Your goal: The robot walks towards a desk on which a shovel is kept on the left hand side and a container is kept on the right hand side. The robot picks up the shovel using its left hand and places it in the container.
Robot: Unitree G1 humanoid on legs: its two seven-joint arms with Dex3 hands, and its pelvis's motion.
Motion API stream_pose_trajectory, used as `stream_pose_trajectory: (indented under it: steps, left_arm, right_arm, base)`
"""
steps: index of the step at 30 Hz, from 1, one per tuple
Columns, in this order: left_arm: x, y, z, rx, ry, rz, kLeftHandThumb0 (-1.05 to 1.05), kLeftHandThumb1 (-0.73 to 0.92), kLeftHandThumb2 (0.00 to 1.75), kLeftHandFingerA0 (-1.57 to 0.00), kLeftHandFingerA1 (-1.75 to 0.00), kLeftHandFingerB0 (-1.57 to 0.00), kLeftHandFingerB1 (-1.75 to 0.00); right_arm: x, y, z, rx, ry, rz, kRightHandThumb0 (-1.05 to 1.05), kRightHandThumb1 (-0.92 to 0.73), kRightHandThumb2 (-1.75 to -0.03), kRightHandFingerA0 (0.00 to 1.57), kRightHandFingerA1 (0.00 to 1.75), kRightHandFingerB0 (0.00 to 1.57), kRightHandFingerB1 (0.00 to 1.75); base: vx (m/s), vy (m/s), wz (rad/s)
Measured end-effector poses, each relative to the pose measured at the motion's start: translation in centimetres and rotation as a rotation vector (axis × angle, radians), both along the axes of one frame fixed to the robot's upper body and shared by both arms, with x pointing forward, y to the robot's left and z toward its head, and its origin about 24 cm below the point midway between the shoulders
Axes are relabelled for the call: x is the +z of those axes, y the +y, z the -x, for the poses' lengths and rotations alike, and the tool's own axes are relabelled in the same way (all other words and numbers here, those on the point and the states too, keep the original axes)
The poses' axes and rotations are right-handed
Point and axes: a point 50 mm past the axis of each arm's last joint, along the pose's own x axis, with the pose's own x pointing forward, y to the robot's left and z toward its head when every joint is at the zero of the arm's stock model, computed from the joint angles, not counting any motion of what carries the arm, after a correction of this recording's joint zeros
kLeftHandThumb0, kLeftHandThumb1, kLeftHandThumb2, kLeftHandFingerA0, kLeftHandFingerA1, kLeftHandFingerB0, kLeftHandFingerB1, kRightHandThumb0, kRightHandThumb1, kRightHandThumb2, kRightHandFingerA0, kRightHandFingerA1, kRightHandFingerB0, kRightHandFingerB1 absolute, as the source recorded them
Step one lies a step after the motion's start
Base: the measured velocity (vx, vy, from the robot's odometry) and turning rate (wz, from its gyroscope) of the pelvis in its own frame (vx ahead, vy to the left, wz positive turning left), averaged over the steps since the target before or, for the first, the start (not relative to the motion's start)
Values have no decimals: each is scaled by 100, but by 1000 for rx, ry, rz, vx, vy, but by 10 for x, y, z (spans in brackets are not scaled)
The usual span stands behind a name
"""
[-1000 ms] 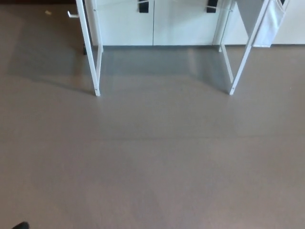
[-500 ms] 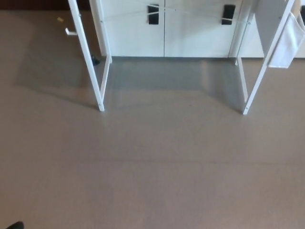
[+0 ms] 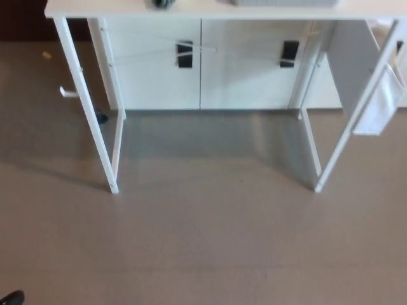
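- White desk [image 3: 95,9] on thin white legs, standing on grey-brown floor [image 3: 203,241].
- Dark object [image 3: 163,4] and grey container [image 3: 283,2] on desktop, cropped by the frame's top edge.

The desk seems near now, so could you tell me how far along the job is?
Done: nothing. The desk stands ahead across bare floor, so the approach is under way. Only slivers of a dark object and a grey one show on top. Of the hands, only a dark tip of the left one shows. Picking and placing remain.

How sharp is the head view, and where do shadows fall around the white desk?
Head view: soft and slightly blurred throughout, most at the desk's top edge, where the things on it are cut off; even lighting, no harsh glare; a grey shadow on the floor under the desk and left of its left legs.
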Motion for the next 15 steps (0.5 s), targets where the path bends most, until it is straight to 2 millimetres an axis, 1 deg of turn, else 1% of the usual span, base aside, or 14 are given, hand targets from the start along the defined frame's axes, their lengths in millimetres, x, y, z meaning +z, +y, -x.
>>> stream_pose_trajectory:
  steps: [4, 5, 7, 9, 13, 15]
  left_arm:
    - [-1, 0, 3, -3, 10, -1, -15, 58, 57, -58, -47, -40, -36]
    - [0, 0, 1, -4, 3, -2, -15, 58, 57, -59, -46, -40, -35]
    - [1, -4, -9, -18, -21, 7, -16, 58, 57, -59, -47, -40, -36]
    - [1, -5, -8, -19, -19, 9, -16, 59, 57, -58, -47, -39, -36]
    - [-1, -4, 1, -14, 3, 10, -15, 58, 57, -59, -47, -40, -36]
    - [-1, -4, 1, -14, 3, 11, -15, 58, 57, -59, -47, -40, -36]
  right_arm:
    - [-1, 0, 1, -2, 4, 0, -35, -48, -66, 59, 50, 39, 43]
    - [-1, 2, -1, 0, 2, -6, -34, -48, -66, 59, 50, 38, 43]
    - [2, -1, -4, 3, -13, 10, -34, -48, -66, 59, 50, 39, 43]
    - [3, -2, -5, 4, -19, 13, -35, -48, -66, 59, 51, 39, 43]
    - [1, -2, -5, 2, -14, 11, -35, -48, -66, 59, 51, 38, 43]
    - [0, -2, -4, 1, -10, 11, -34, -48, -66, 59, 51, 38, 43]
  base:
    - [465, -228, 33]
    - [523, -295, 19]
    - [497, -261, 71]
    - [383, -167, 30]
    - [371, -62, -5]
    - [364, 21, -23]
